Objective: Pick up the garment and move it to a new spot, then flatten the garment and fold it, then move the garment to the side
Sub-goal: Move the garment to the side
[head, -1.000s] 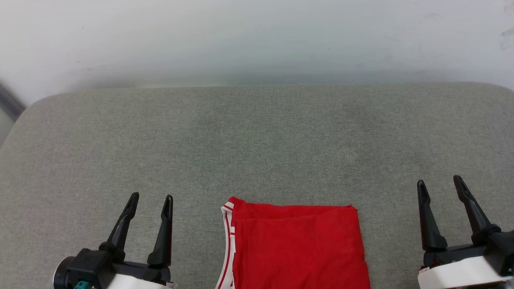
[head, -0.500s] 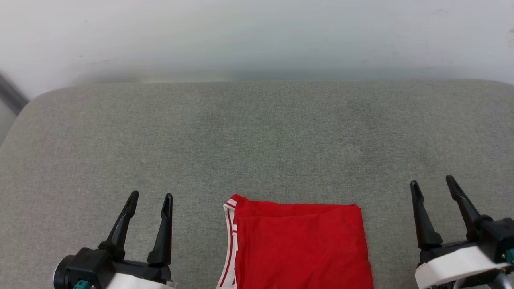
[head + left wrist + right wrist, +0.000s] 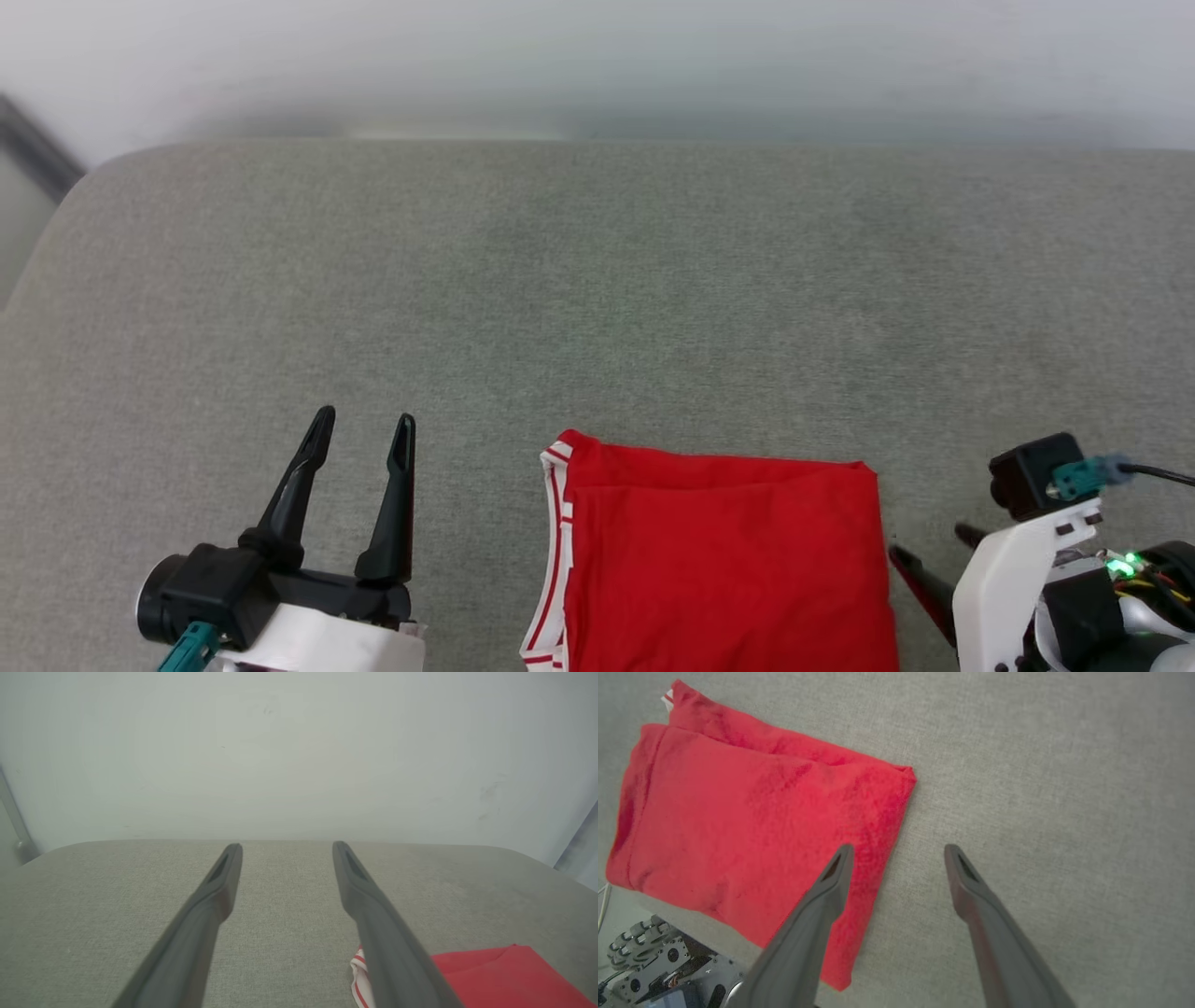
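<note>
At the worktop's (image 3: 597, 280) near edge lies the folded garment (image 3: 724, 560). The right tool (image 3: 899, 851), spread over its right edge, should scoop under every layer before closing. The left tool (image 3: 364, 417) is also spread.

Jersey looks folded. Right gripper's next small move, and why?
Probably lower the right gripper and close on the edge of the garment beneath it. It is open, one finger over the red fabric, the other over the grey surface, straddling that edge. The garment lies folded and flat, so only the shift aside seems left. The left gripper is open, off to its other side.
</note>
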Robot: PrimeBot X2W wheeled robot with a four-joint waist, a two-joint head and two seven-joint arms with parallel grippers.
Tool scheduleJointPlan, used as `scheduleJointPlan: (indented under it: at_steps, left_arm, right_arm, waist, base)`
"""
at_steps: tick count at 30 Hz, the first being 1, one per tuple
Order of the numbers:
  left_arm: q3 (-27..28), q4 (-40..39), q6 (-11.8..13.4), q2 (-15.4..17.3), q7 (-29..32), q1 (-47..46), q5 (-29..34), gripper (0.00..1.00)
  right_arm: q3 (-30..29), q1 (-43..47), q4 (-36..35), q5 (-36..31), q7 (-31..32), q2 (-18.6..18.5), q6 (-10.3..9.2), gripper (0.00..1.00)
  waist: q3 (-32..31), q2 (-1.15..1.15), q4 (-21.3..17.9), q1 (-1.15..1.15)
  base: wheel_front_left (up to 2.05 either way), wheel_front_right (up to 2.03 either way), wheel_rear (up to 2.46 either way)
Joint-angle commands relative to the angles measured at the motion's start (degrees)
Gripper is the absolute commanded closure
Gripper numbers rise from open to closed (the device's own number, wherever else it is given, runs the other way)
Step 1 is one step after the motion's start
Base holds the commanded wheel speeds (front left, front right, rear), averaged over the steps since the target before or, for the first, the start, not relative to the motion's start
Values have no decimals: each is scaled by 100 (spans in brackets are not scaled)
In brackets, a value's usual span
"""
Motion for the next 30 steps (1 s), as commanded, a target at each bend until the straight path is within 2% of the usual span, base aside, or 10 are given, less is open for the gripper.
scheduleJointPlan:
  at_steps: [1, 3, 10, 14, 20, 21, 22, 23, 24, 30]
  left_arm:
    - [-42, 10, -8, -30, -13, -109, 17, 0]
    - [-102, 21, -8, -33, -13, -183, 10, 0]
    - [-154, 76, -8, -45, -13, -293, -19, 0]
    - [-190, 110, -8, -42, -13, -364, -24, 0]
    - [-248, 159, -8, -54, -13, -403, 5, 0]
    - [-258, 166, -8, -61, -13, -412, 11, 0]
    - [-271, 175, -8, -68, -13, -417, 17, 0]
    - [-281, 185, -8, -76, -13, -421, 22, 0]
    - [-287, 192, -8, -84, -13, -423, 26, 0]
    - [-316, 250, -8, -101, -13, -285, -4, 0]
  right_arm:
    - [-5, -76, -64, -19, 494, 4, -2, 0]
    - [-44, -92, -48, 9, 861, 121, -2, 0]
    - [-32, -127, 260, -41, 1305, 384, -2, 0]
    - [66, -150, 595, -79, 1281, 530, -2, 0]
    - [360, -238, 1214, -184, 1015, 545, -2, 0]
    - [419, -243, 1319, -193, 977, 538, -2, 3]
    - [449, -248, 1409, -203, 926, 544, -2, 55]
    - [490, -259, 1482, -242, 880, 521, -2, 87]
    - [543, -293, 1551, -278, 826, 474, -2, 100]
    - [801, -685, 1588, -551, 401, 67, -8, 100]
  waist:
    - [121, 0, 124, 0]
    - [193, 0, 210, 0]
    - [348, 0, 414, 0]
    - [423, 0, 514, 0]
    - [475, 0, 583, 0]
    - [479, 0, 589, 0]
    - [480, 0, 593, 0]
    - [480, 0, 595, 0]
    - [479, 0, 592, 0]
    - [362, 0, 370, 0]
  base:
    - [0, 0, 0]
    - [0, 0, 0]
    - [0, 0, 0]
    - [0, 0, 0]
    - [0, 0, 0]
    - [0, 0, 0]
    - [0, 0, 0]
    - [0, 0, 0]
    - [0, 0, 0]
    - [0, 0, 0]
